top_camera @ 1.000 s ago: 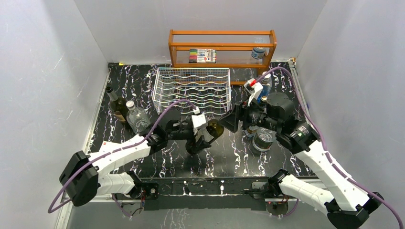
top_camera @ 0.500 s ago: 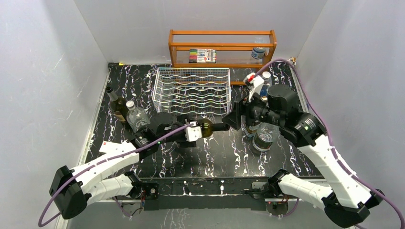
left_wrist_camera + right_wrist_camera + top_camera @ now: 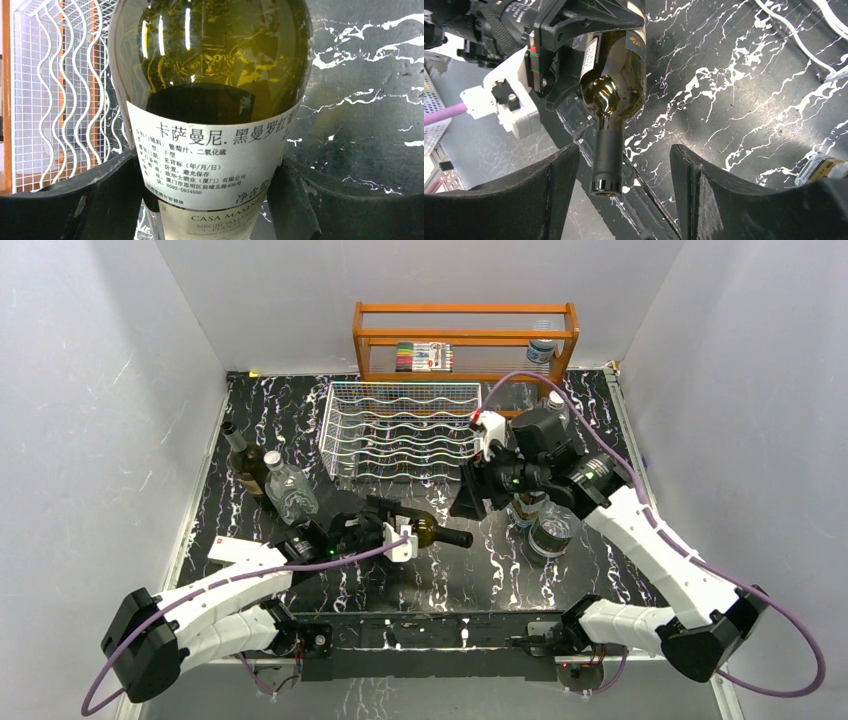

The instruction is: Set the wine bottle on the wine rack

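The left pincer point(image 3: 206, 172) is clamped on the wine bottle point(image 3: 430, 531) at the labelled part of its body, with one finger on each side of the label (white, printed with Chinese text). The bottle is held roughly level over the black marbled surface point(image 3: 480, 570). Its neck points away from the left pincer, toward the right arm's side. The right pincer point(image 3: 624, 152) has its jaws spread. In its wrist view the bottle's neck lies between the two fingers point(image 3: 556, 195), closer to the one on that view's left, and no contact with either is visible. The wine rack point(image 3: 404, 428) sits on the surface beyond both pincers, toward the far wall, apart from the bottle. An orange wooden shelf point(image 3: 465, 340) stands behind the rack against the wall. Outboard of the left pincer, near the surface's left edge, a dark bottle point(image 3: 243, 462) and a clear bottle point(image 3: 288, 490) stand together. A clear container point(image 3: 550, 530) stands near the right pincer on its outer side.
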Available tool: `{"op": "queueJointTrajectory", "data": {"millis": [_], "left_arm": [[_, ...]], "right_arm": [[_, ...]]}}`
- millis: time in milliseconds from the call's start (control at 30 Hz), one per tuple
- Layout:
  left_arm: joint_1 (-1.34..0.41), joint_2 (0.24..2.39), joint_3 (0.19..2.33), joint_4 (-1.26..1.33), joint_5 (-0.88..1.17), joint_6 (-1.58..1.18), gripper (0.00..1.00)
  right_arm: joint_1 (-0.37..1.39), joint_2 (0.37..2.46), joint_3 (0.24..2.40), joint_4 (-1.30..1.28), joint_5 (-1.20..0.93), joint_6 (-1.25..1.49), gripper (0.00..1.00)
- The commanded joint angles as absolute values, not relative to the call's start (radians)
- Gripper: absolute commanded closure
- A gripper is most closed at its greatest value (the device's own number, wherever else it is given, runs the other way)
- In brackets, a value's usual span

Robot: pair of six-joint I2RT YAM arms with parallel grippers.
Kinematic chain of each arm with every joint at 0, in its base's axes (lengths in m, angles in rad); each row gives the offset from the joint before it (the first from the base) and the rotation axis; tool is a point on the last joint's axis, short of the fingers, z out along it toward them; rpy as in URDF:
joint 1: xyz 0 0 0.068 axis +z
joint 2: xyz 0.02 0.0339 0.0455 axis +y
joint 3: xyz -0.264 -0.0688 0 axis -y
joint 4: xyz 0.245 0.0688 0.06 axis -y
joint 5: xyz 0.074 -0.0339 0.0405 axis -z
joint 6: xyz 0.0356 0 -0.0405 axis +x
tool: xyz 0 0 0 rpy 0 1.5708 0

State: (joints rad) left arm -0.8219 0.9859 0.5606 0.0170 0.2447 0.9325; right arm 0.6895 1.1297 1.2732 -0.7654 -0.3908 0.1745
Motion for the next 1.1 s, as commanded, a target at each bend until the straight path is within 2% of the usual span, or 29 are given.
{"op": "queueJointTrajectory", "data": {"millis": [0, 133, 500, 700, 833, 1067], "left_arm": [[-0.823, 0.967, 0.564, 0.140, 0.236, 1.019, 1.00], [-0.822, 0.990, 0.567, 0.139, 0.195, 1.031, 1.00], [-0.823, 0.921, 0.530, 0.148, 0.189, 1.083, 1.00], [-0.822, 0.881, 0.513, 0.144, 0.178, 1.117, 1.00], [-0.823, 0.872, 0.509, 0.143, 0.165, 1.116, 1.00], [-0.821, 0.868, 0.517, 0.123, 0.157, 1.112, 1.00]], "right_arm": [[0.753, 1.194, 1.308, -0.815, -0.332, 0.139, 0.24], [0.824, 1.264, 1.339, -0.868, -0.261, 0.127, 0.22], [0.871, 1.384, 1.313, -0.861, -0.325, 0.118, 0.22], [0.908, 1.462, 1.334, -0.839, -0.362, 0.119, 0.25], [0.925, 1.488, 1.337, -0.816, -0.355, 0.140, 0.32], [0.934, 1.487, 1.316, -0.767, -0.348, 0.166, 0.34]]}}
